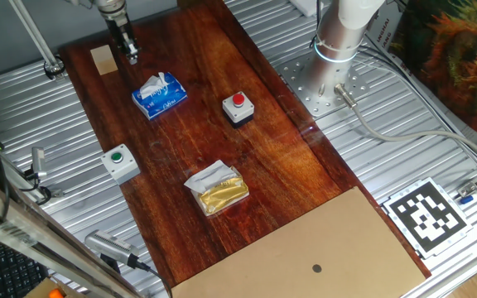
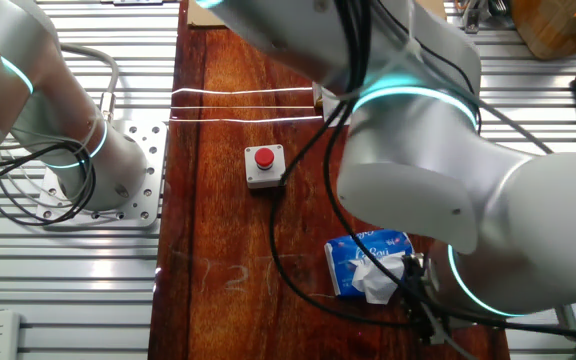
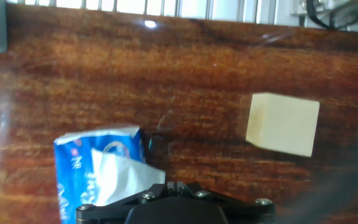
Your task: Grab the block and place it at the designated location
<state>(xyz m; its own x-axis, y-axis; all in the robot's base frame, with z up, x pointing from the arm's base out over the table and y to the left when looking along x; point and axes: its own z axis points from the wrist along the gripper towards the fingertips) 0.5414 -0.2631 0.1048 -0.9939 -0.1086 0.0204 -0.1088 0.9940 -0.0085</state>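
The gripper [image 1: 129, 56] hangs low over the far end of the dark wooden board [image 1: 222, 141], and its fingers are closed, though nothing appears to be held. The block [image 1: 102, 60] sits on the board just beside the gripper, off to one side of it and untouched, while a blue tissue pack [image 1: 160, 94] lies near on its other side. A plain wooden cube, the block looks light, rigid and not fragile, so pinching two opposite flat faces near mid-height should hold it squarely for the carry to the cardboard sheet [image 1: 305, 257], well apart at the board's opposite end.
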